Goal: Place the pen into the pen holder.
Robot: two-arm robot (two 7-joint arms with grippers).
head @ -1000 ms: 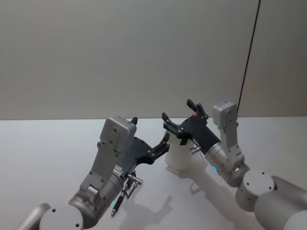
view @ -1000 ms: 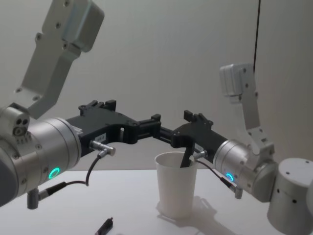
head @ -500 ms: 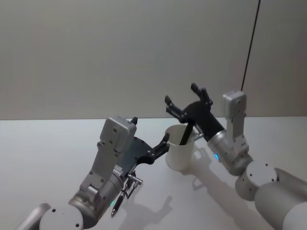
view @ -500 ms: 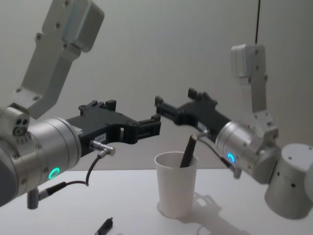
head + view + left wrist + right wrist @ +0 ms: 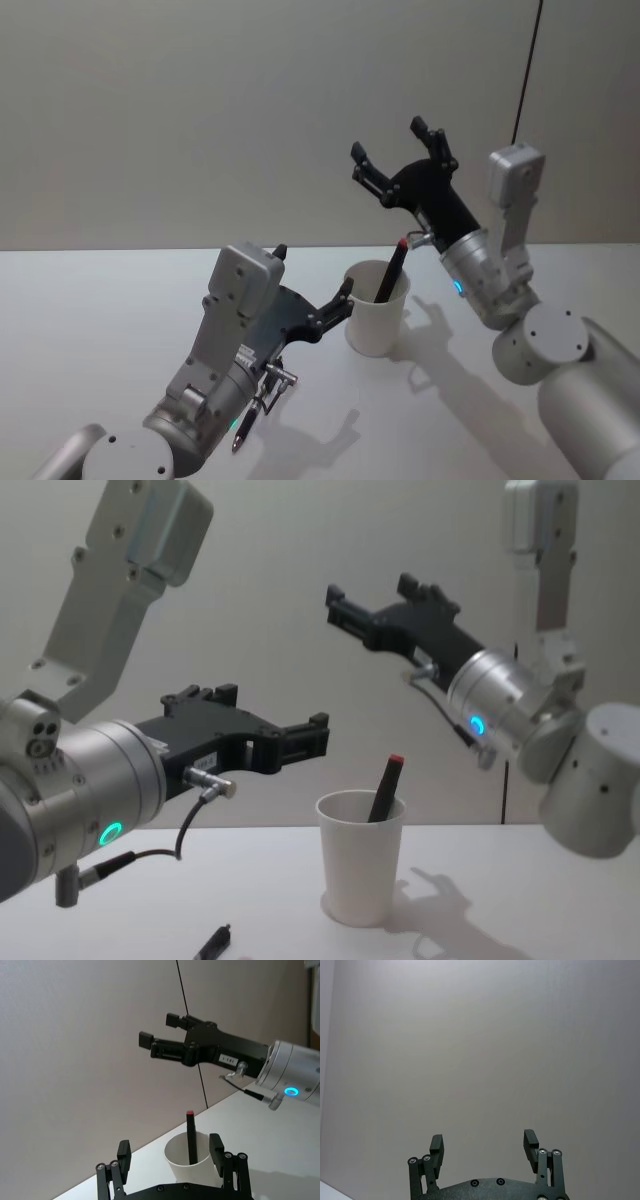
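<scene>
One pen (image 5: 385, 788) leans inside the pen holder (image 5: 360, 880); left fingers (image 5: 300, 743) and right fingers (image 5: 348, 612) both spread, empty.

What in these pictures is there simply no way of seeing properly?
- Lower part of the pen: chest view, hidden behind the wall of the white cup, so whether it reaches the bottom cannot be told.
- The cup's base: left wrist view, covered by the left hand.
- Small dark thing on the table: chest view, at the bottom edge; head view, partly under the left arm; too small to identify.
</scene>
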